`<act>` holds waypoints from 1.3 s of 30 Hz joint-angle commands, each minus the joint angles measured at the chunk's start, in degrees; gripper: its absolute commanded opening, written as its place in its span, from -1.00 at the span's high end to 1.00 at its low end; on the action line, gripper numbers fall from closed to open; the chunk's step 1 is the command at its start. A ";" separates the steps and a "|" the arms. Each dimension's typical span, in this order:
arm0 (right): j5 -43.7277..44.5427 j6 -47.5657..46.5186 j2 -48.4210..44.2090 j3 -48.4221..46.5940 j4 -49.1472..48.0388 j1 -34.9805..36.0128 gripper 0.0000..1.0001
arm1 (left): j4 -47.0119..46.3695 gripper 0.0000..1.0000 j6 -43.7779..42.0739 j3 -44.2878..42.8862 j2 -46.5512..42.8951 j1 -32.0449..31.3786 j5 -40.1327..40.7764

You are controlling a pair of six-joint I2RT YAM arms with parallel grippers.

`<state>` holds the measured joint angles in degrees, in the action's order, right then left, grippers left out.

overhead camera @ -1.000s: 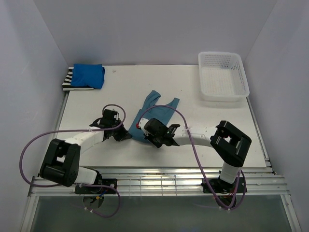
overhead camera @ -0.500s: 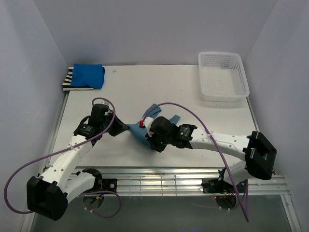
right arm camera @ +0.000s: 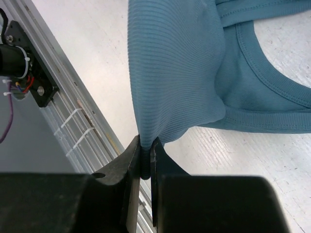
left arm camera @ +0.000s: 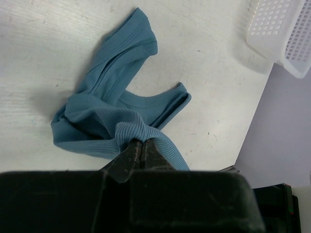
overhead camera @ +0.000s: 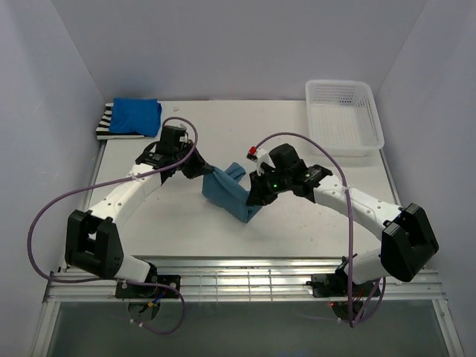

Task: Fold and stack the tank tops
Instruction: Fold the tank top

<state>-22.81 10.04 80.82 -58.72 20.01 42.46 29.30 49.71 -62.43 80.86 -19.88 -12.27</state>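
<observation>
The muted teal-blue tank top (overhead camera: 229,192) hangs bunched between my two grippers over the middle of the table. My left gripper (overhead camera: 201,170) is shut on its ribbed edge at the cloth's left end, with the fabric (left arm camera: 102,121) draped beyond the left gripper's tips (left arm camera: 141,142). The right gripper (overhead camera: 257,195) is shut on the other end, where a fold of teal cloth (right arm camera: 175,63) rises out of the right gripper's pinch (right arm camera: 146,148). A folded royal blue tank top (overhead camera: 136,117) lies on the striped tank top (overhead camera: 105,126) in the far left corner.
A white lattice basket (overhead camera: 343,117) stands at the far right corner, and its corner (left arm camera: 282,29) shows in the left wrist view. The metal rail (right arm camera: 73,121) of the table's near edge lies below the right gripper.
Both grippers have moved away from the near edge toward the far side, lifting and carrying the teal top's gripped edge with them. The cloth is now gathered up between them.
</observation>
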 commanded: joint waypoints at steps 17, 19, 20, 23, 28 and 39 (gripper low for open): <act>-19.82 -3.62 13.84 -1.48 2.93 -21.53 0.81 | -7.50 1.00 -4.36 -28.88 35.40 -3.59 0.85; -18.16 -4.24 15.51 -2.45 3.02 -22.76 0.68 | -7.15 1.00 -3.93 -30.89 37.34 -3.59 1.37; -17.80 -4.59 16.03 -2.89 3.02 -23.20 0.67 | -6.80 1.00 -3.23 -31.51 38.14 -3.67 1.98; -14.21 -5.21 17.79 -5.26 3.02 -24.17 0.48 | -4.26 0.78 -2.52 -34.41 40.34 -3.68 4.80; -12.09 -4.42 15.61 -8.08 3.10 -24.70 -0.90 | -2.14 -0.95 -3.30 -36.88 39.99 -3.76 5.51; -12.43 6.28 7.69 -2.55 -7.59 -21.01 -0.80 | -2.84 -0.96 -6.91 -25.13 26.46 -4.55 2.97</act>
<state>-33.89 10.26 89.60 -62.83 19.49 20.03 26.85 44.16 -90.96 114.48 -23.92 -7.16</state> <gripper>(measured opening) 0.900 0.978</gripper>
